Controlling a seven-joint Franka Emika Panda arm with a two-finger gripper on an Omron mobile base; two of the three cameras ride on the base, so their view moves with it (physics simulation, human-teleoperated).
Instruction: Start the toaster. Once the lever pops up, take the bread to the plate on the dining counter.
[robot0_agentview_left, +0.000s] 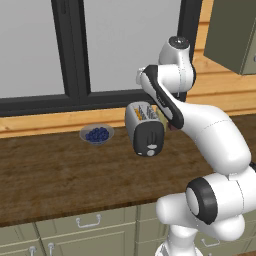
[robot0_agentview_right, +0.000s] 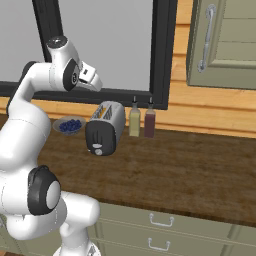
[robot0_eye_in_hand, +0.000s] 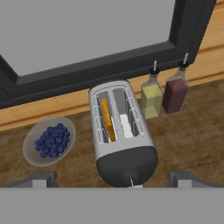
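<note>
Wood worktop (robot0_agentview_left: 60, 175) under window carries toaster (robot0_eye_in_hand: 122, 135), black panel facing robot. Bread (robot0_eye_in_hand: 106, 119) sits upright in one slot. Gripper (robot0_eye_in_hand: 111, 178) hangs above, jaws fully spread, empty, probably lining up on the lever.

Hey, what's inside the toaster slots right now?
One slot of the toaster holds the bread, standing on edge. Its lower part is hidden inside. The other slot looks empty.
</note>
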